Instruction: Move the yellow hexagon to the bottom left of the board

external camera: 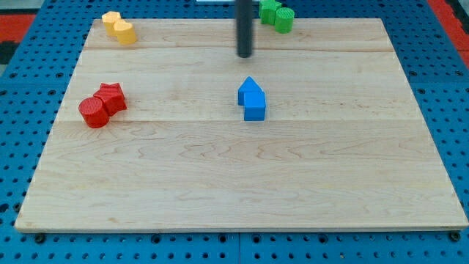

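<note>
Rod rather than pincer, my tip [244, 55] has no jaws to open or close and touches nothing, with the yellow hexagon [111, 20] far off to its left in the view, at the board's top-left corner, touching a second yellow block [124, 31]. That hexagon looks light, rigid and easy to slide, so I'd push its upper flat side. No containers anywhere: blue blocks [251, 100] sit just below the tip, green blocks [276, 15] to its upper right, red blocks [102, 105] to its lower left on the wooden board [242, 191].

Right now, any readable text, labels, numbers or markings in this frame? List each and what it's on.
None: no word, number, label or sign is readable anywhere in the view.
Wooden board: bare grain only.
Yellow blocks, red blocks, blue blocks, green blocks: plain faces.
Blue pegboard: holes only.
My tip, above the blue blocks: unmarked dark rod.
</note>
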Controlling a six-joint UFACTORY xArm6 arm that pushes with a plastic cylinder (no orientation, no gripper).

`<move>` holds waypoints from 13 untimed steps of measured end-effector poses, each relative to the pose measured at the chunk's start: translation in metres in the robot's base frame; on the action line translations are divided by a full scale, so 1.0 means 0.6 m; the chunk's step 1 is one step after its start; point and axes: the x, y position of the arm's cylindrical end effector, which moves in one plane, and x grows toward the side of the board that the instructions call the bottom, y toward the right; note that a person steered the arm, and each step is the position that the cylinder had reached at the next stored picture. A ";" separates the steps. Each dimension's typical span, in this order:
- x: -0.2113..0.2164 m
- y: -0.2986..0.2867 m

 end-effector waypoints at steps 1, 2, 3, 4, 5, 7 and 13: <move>0.058 0.136; 0.165 0.171; 0.127 0.090; 0.029 -0.036; -0.050 -0.201; -0.169 -0.385; 0.072 -0.561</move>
